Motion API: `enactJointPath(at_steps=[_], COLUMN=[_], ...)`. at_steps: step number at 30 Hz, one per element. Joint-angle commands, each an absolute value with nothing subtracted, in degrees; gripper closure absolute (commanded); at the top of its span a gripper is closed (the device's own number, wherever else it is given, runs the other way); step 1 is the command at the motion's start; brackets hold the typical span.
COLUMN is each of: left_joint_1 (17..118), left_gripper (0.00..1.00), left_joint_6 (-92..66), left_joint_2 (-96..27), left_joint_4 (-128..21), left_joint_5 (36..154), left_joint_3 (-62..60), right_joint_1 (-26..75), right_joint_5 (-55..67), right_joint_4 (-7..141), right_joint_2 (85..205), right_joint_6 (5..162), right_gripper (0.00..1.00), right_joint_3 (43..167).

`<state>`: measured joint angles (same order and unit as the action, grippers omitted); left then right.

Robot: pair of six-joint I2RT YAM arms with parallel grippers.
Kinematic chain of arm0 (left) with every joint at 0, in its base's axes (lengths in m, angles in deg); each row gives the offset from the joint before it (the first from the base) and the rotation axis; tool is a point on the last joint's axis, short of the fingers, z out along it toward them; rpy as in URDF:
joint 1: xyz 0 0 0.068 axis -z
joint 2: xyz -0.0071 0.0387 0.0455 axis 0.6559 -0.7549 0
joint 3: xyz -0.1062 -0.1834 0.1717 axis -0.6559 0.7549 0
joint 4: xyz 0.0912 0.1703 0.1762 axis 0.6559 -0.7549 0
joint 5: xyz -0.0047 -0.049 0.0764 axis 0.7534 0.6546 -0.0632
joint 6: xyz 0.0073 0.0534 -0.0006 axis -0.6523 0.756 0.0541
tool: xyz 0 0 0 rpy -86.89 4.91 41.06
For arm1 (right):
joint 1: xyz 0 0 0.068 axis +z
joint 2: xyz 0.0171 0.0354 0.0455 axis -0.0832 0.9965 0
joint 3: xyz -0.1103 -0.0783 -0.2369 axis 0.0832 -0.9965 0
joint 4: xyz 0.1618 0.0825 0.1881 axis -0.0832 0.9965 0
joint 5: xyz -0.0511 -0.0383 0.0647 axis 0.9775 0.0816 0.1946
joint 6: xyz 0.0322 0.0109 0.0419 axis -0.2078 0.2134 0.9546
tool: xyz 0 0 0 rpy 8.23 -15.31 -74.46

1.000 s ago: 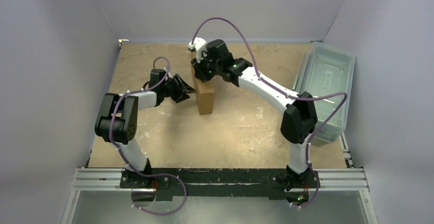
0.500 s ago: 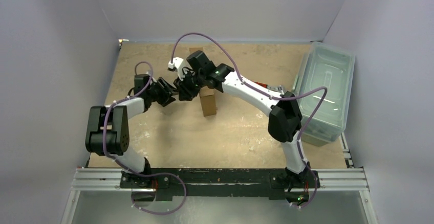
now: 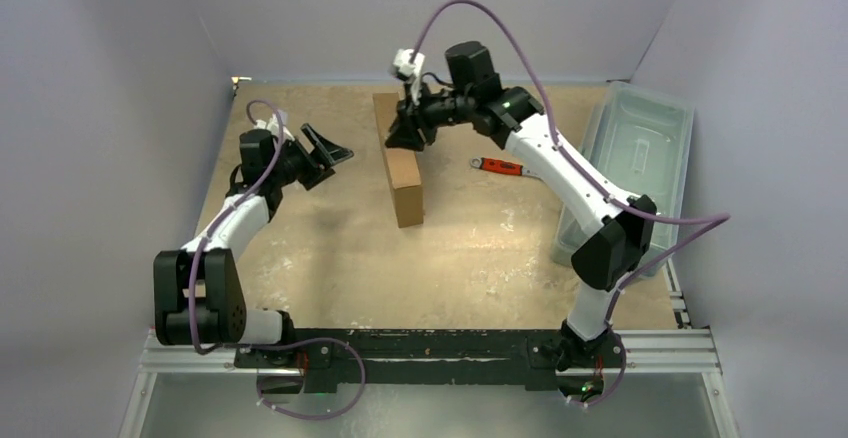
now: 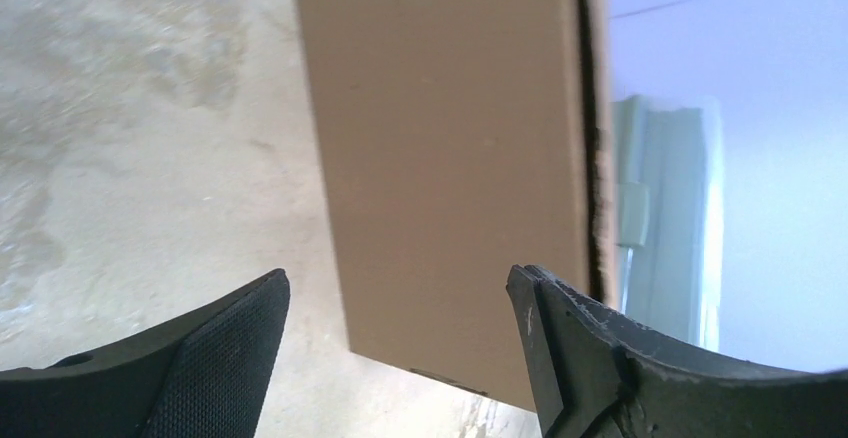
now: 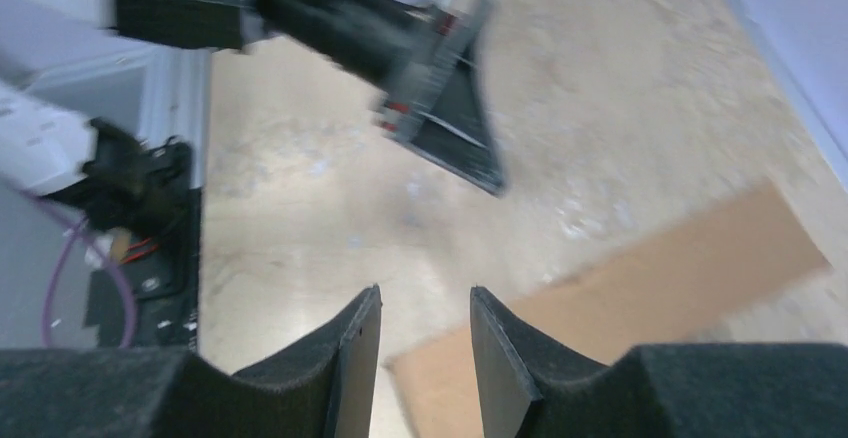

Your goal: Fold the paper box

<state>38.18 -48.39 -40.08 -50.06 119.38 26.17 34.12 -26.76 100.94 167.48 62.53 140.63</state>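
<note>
- Standing on edge at the middle of the beige table point(image 3: 480, 258), the plain brown cardboard box point(image 3: 403, 183) seems nearly shut, with a gap still open along its top edge.
- The left gripper point(image 3: 333, 148) gapes empty, apart at its left; the right gripper point(image 3: 407, 140), slightly open and empty, hovers over its far end.
- Not done yet, I judge: the left gripper goes back to the box's top edge next.

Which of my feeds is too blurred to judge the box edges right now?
Right wrist view: motion-smeared, with the paper box edge soft and everything beyond it streaked. Left wrist view: the box face is crisp, though the bright wall past its right edge is washed out and the plastic bin is out of focus. Top external view: sharp and evenly lit, with only faint shadows.
</note>
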Motion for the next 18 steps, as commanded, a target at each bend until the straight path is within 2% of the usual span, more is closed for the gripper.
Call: enactJointPath(at_steps=[1, 5, 14, 18], left_joint_1=[40.04, 44.97, 52.15, 53.05], left_gripper=[0.18, 0.17, 0.15, 0.20], left_joint_6=[-50.66, -52.82, -49.89, -49.22], left_joint_2=[-34.94, -36.04, -42.20, -45.04], left_joint_4=[-43.64, -39.61, -47.95, -51.45], left_joint_5=[123.64, 123.18, 115.78, 114.67], left_joint_3=[23.70, 21.30, 12.91, 10.82], right_joint_1=[27.73, 24.76, 22.32, 21.78], right_joint_5=[-26.58, -26.36, -27.46, -27.47], right_joint_4=[96.62, 93.53, 91.19, 90.82], right_joint_2=[168.08, 169.40, 169.18, 168.83], right_joint_6=[69.08, 72.51, 73.47, 73.48], right_gripper=[0.58, 0.58, 0.57, 0.56], right_joint_3=[135.27, 131.69, 126.97, 125.80])
